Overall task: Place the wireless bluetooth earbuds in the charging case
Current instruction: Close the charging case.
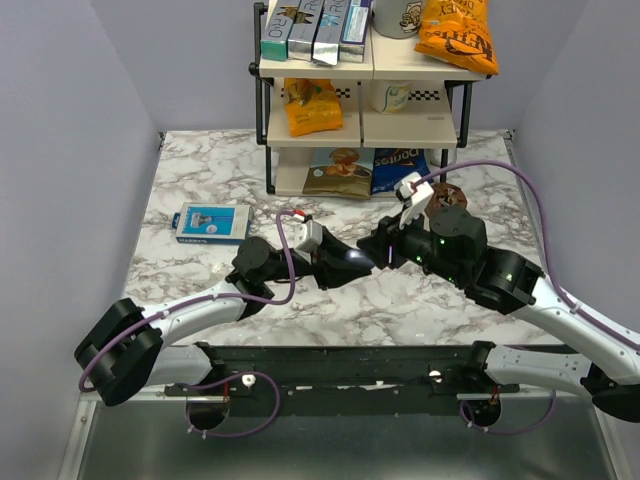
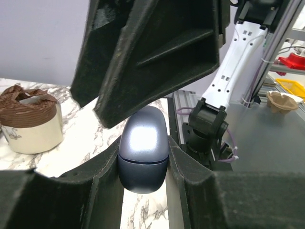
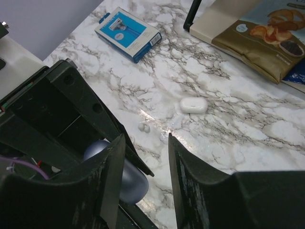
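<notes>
Marble table (image 1: 190, 265) sits between pale walls, and both arms meet over its middle. The job looks barely begun. The charging case (image 2: 143, 140) is held above the table with its lid shut, so nobody can see inside it. No earbud can be picked out for sure. What seems left is to open the lid, pick up each bud, and put both in.

The left claw (image 2: 144, 160) is squeezed tight on the charging case, one finger on each side, holding it upright. The right claw (image 3: 145, 152) faces it from three o'clock in the top view. Its fingers stand partly apart with nothing between them, and the table and part of the case show through the gap. It sits just beside the case's top. Whether it touches cannot be told.

Farther out, at twelve o'clock from the right claw in its own camera, a tiny pale piece (image 3: 143, 126) lies on the table. It may be an earbud, but it is too small to tell. A white oval case (image 3: 193, 105) lies past it at one o'clock. A blue box (image 3: 127, 33) lies farthest off, at eleven o'clock.
</notes>
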